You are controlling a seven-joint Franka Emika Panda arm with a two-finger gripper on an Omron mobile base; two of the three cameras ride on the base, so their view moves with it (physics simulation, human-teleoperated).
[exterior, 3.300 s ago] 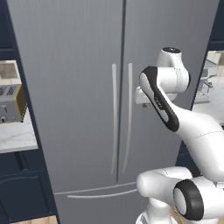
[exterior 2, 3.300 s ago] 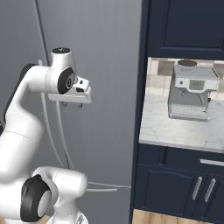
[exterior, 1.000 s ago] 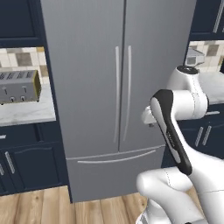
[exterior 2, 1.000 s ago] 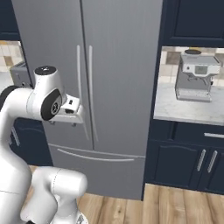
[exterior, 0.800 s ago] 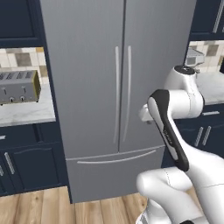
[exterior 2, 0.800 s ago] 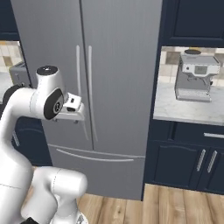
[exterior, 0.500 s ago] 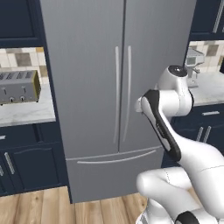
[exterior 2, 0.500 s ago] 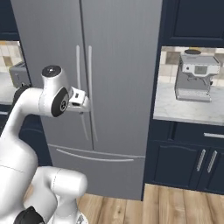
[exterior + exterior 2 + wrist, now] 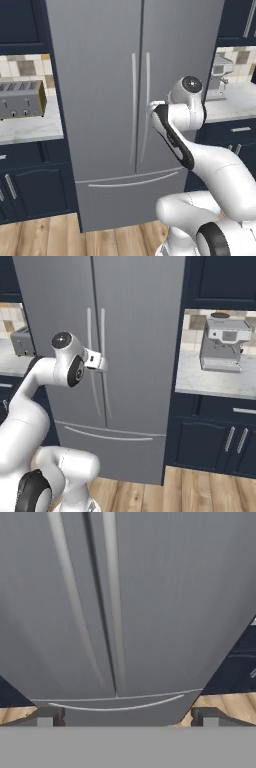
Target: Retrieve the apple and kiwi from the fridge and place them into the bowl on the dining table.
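Note:
The tall grey fridge (image 9: pixel 100 75) stands straight ahead with both doors shut, so the apple and kiwi are hidden. My gripper (image 9: pixel 97 361) hovers at mid-height just in front of the right door's long curved handle (image 9: pixel 148 107), apart from it. In the hand view the gripper (image 9: pixel 125 717) is open and holds nothing. Its two fingertips (image 9: pixel 46 717) stand wide apart, facing the pair of handles (image 9: pixel 114 602) and the bottom drawer (image 9: pixel 120 707). The bowl and the dining table are out of view.
A toaster (image 9: pixel 20 99) sits on the marble counter (image 9: pixel 30 131) left of the fridge. A coffee machine (image 9: pixel 223 343) stands on the counter (image 9: pixel 215 383) to the right. Navy cabinets (image 9: pixel 220 436) flank the fridge, above a wooden floor (image 9: pixel 190 491).
Over the last second my hand has risen and swung in toward the fridge handles. Before that the base backed away, so the whole fridge came into view.

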